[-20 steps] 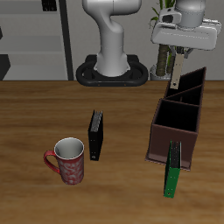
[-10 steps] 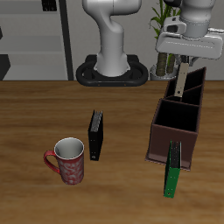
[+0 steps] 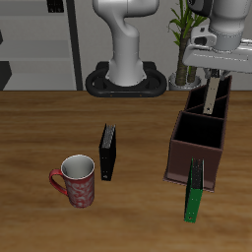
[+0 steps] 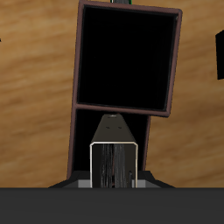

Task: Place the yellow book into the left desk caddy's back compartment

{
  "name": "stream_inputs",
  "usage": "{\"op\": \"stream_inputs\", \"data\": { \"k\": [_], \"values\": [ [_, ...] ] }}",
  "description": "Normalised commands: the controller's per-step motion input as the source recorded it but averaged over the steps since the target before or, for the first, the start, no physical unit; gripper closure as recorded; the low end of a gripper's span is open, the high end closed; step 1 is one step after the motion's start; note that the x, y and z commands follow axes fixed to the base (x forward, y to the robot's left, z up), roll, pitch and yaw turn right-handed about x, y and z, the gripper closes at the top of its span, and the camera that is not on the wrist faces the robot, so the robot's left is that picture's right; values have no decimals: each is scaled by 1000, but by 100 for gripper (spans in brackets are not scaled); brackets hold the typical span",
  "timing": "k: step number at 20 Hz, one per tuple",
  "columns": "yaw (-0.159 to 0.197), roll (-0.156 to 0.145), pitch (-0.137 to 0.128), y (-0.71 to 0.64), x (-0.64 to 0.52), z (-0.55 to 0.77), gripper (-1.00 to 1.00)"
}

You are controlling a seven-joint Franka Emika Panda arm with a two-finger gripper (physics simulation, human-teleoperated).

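The gripper hangs above the far end of the left desk caddy with its fingers closed on the yellow book. The book hangs upright from the fingers, its lower edge over the back compartment and seemingly just inside its opening; how far it has entered cannot be told. The fingers themselves are small and partly merged with the grey hand above them, so in the exterior view only the clamped book shows that they are shut on it. In the wrist view the yellow book appears end-on as a pale-edged rectangle with a grey striped face. A dark band cuts off its near part, and the fingertips show there on both sides of the book. Beyond the book, the left desk caddy shows maroon-brown walls and a black interior in which no floor is visible.

Outward from the caddy, the green book stands on edge against the caddy's front wall, nearer the table's front edge. The black book stands upright near the middle of the table. The red mug sits just in front of it, toward the front edge. The robot base stands at the table's back, and the arm's upper links are cut off by the frame. A plant is partly hidden behind the gripper.
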Motion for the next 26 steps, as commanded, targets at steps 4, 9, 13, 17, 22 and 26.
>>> {"op": "stream_inputs", "data": {
  "k": [4,9,13,17,22,26],
  "values": [
    [-30,52,13,239,-131,-152,100],
    [3,23,22,87,33,-136,100],
    [-27,-37,53,-139,206,-236,100],
    [4,-6,35,-47,162,-236,100],
    [-13,6,37,83,46,-258,100],
    [7,27,28,144,18,-202,100]
  ]
}}
